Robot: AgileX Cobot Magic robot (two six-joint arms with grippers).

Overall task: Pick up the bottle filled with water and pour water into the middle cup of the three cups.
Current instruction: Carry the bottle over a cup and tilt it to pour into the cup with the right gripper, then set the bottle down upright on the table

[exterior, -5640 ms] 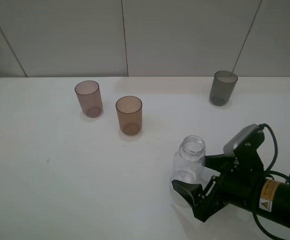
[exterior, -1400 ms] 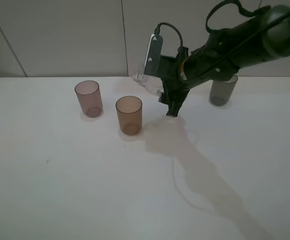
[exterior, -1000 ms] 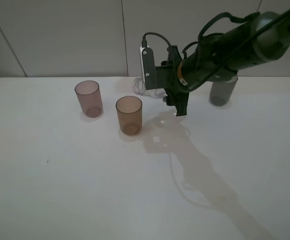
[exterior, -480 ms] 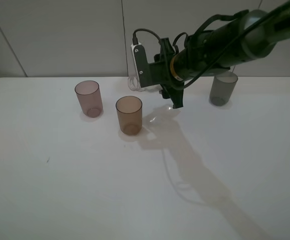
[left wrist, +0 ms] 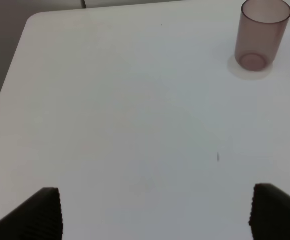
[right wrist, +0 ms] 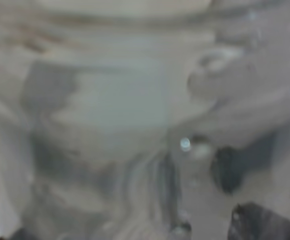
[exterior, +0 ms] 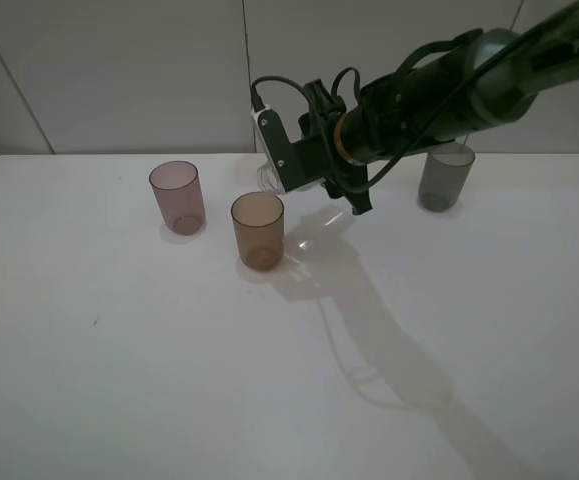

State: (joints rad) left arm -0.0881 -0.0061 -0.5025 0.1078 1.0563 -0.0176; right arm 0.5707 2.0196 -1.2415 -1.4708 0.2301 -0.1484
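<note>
1 small dark speck [exterior: 95, 321] is being carried on the left part of a white table [exterior: 119, 400]. Behind it, a pale panelled wall [exterior: 119, 70] is being divided by thin dark seams [exterior: 249, 75].

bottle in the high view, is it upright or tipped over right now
Tipped: the bottle hangs nearly sideways in the air, its neck toward the middle cup. Whether water is flowing cannot be told.

Cups along the table's [exterior: 119, 380] far edge.
Left cup [exterior: 177, 197] and middle cup [exterior: 258, 230] stand near each other; right cup [exterior: 445, 175] well apart; bottle [exterior: 271, 178] above the table, just right of middle cup.
</note>
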